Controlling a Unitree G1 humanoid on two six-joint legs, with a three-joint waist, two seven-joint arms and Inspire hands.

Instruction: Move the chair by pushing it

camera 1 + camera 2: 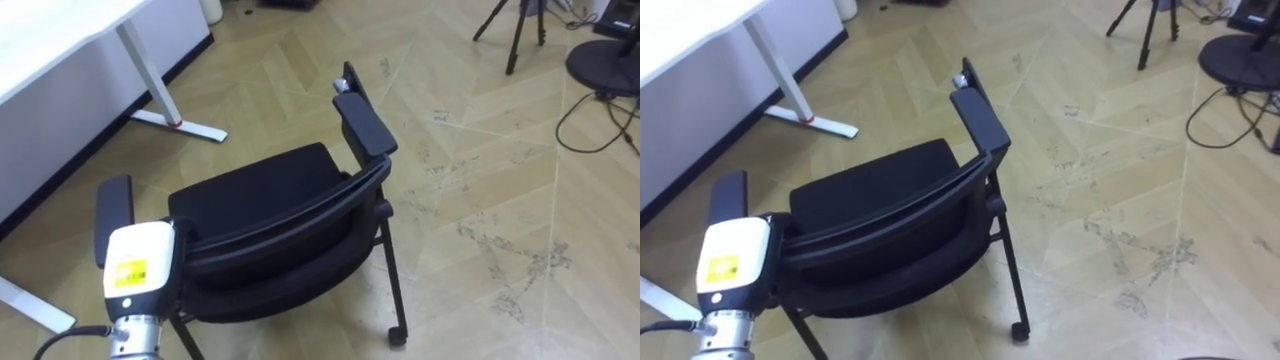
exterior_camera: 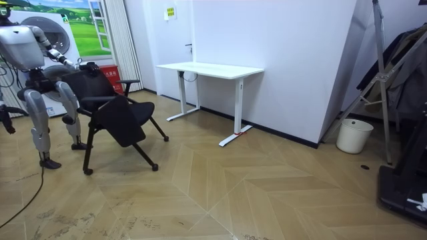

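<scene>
One hand at the work: left hand [image 1: 135, 262], white-backed, yellow sticker [image 1: 130, 272] (print illegible), at the near left end of the black castered armchair [image 1: 270, 195]. Its fingers are hidden behind the backrest, so the grip is unknown. The backrest runs diagonally away ahead-right, and the seat faces the white desk [image 1: 40, 30]. Likely push: forward-left.

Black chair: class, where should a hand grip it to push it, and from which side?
Grip the chair by its backrest top edge from behind, the robot's side: that long, raised bar lies across the push, with the seat facing away.
</scene>
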